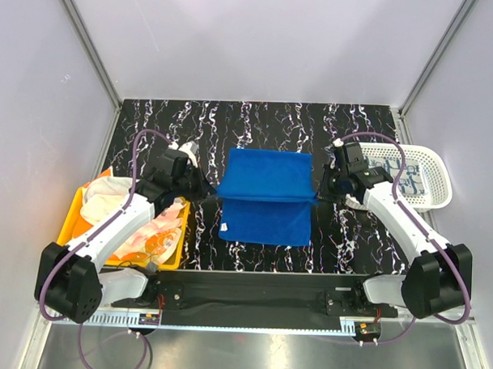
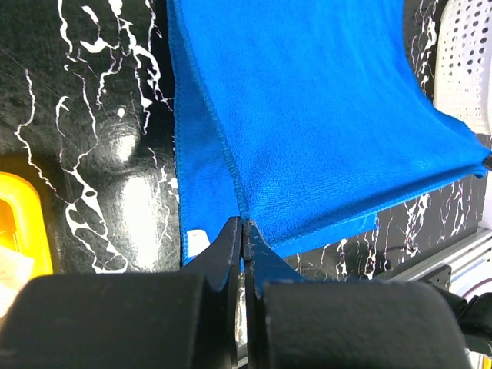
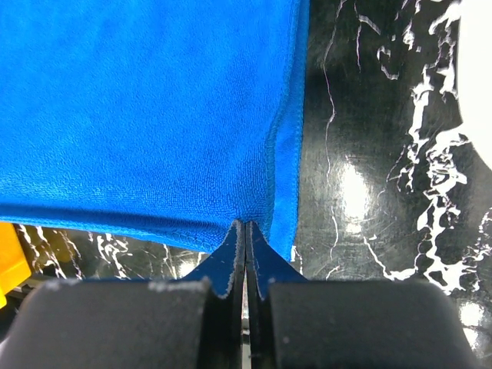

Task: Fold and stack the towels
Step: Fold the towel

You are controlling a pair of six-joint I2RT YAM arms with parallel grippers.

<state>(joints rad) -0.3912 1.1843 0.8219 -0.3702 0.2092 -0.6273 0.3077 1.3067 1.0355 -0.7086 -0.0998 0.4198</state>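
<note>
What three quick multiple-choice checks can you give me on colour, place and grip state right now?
1. The held towel is: A pink, B blue, C white.
2. The yellow bin lies: A left of the towel, B right of it, C behind it.
3. The left gripper and right gripper are: A both open, B one open, C both shut on the towel.
Key: B, blue cloth spans the middle; A, the bin sits at the top view's left; C, each gripper pinches a towel edge.
</note>
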